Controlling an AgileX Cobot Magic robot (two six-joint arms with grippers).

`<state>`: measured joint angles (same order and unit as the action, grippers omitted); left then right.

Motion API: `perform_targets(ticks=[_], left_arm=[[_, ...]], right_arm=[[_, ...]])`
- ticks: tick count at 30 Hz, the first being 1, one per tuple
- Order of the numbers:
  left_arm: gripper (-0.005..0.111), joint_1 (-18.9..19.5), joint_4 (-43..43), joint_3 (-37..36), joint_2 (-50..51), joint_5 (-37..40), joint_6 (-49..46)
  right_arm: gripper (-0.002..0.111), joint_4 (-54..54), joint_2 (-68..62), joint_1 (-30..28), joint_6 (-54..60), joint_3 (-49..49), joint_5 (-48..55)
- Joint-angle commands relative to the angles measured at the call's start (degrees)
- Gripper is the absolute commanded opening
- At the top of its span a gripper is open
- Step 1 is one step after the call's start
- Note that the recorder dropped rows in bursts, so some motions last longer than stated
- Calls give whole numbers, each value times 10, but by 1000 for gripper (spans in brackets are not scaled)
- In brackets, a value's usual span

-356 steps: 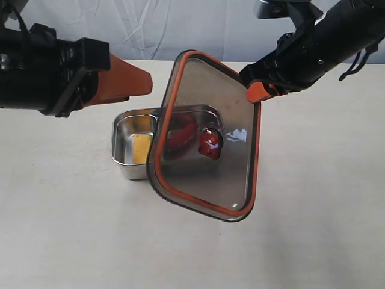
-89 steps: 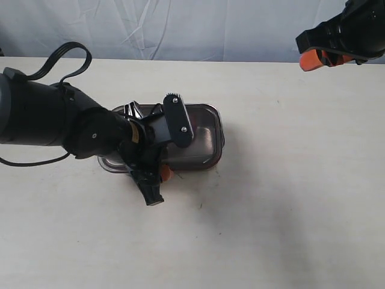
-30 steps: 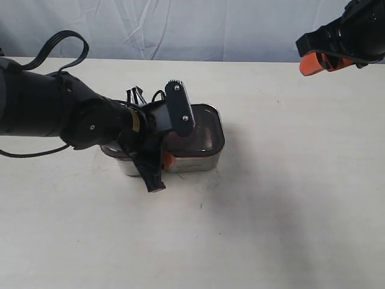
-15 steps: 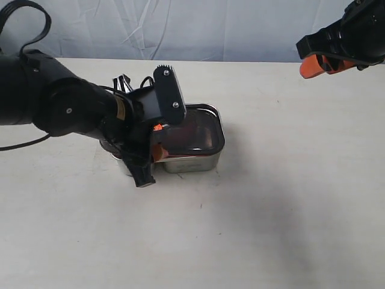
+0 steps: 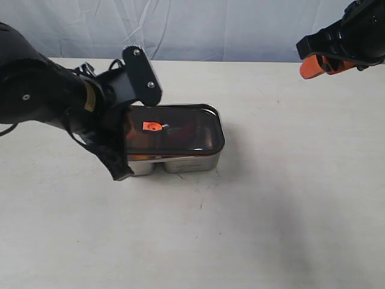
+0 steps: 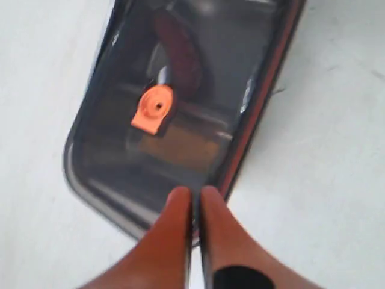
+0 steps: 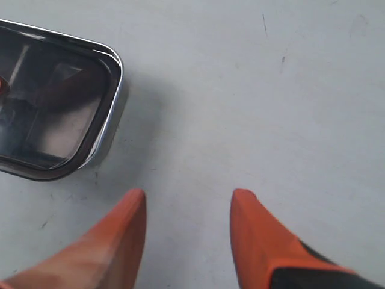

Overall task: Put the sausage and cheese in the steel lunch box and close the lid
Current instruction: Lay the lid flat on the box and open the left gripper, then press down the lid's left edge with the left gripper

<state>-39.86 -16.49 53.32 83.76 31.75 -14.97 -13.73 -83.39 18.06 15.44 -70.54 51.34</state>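
The steel lunch box (image 5: 189, 162) stands mid-table with the dark lid (image 5: 180, 129) lying on top, its orange valve tab (image 5: 151, 126) facing up. In the left wrist view the sausage (image 6: 179, 57) shows as a dark red shape through the lid (image 6: 240, 36), and the cheese (image 6: 180, 147) as a dull yellowish patch on the near side of the tab (image 6: 153, 108). My left gripper (image 6: 194, 194) is shut, its tips just above the lid's near rim with nothing between them. My right gripper (image 7: 187, 198) is open, high and far right of the box (image 7: 102, 120).
The bulky black left arm (image 5: 66, 102) hangs over the box's left end and hides it. The right arm (image 5: 343, 39) is up at the back right corner. Pale tabletop (image 5: 271, 198) surrounds the box; a white cloth backdrop (image 5: 198, 24) stands behind.
My left arm has come down to the lid. The lid is now down on the box. The right arm has moved up and to the right.
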Motion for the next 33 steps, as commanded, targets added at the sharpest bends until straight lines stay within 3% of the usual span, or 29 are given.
perform_targets(ticks=[1, 4, 9, 12, 17, 24, 33], left_arm=[[0, 17, -106, 2, -17, 63, 194], [0, 58, -71, -5, -16, 71, 254], [0, 137, 122, -6, -11, 38, 269], [0, 158, 191, -6, -11, 32, 265], [0, 163, 193, -6, -7, 32, 265], [0, 163, 126, -6, 39, 33, 311], [0, 163, 129, -6, 79, 0, 315]], right_arm=[[43, -1, 4, 0, 0, -1, 0], [43, -1, 4, 0, 0, -1, 0], [43, -1, 4, 0, 0, -1, 0], [43, -1, 4, 0, 0, -1, 0], [43, -1, 4, 0, 0, -1, 0], [43, -1, 4, 0, 0, -1, 0], [43, -1, 4, 0, 0, -1, 0]])
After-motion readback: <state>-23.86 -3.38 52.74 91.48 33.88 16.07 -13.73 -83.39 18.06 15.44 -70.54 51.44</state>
